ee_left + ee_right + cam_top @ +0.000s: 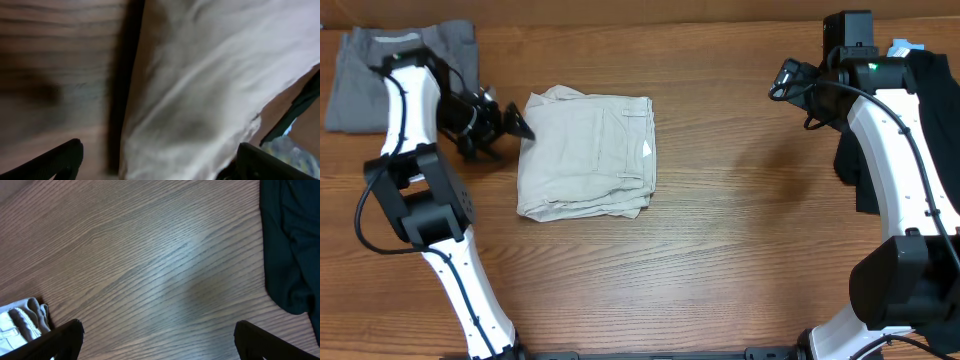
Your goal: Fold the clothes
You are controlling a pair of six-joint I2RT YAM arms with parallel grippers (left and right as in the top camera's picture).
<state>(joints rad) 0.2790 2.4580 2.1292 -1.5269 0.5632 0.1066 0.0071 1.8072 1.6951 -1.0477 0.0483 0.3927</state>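
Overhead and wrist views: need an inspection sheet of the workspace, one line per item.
Surface: wooden table, bare grain, no marks seen.
Job's things: beige shorts folded, mid-table; grey shorts at the far left corner; black garment with blue tag at the right edge.
Clutter: nothing seen.
Grippers: left gripper open, at the beige shorts' left edge; right gripper open, over bare wood.
Cables: black cable looped beside the left arm, another along the right arm.
Surroundings: nothing seen.
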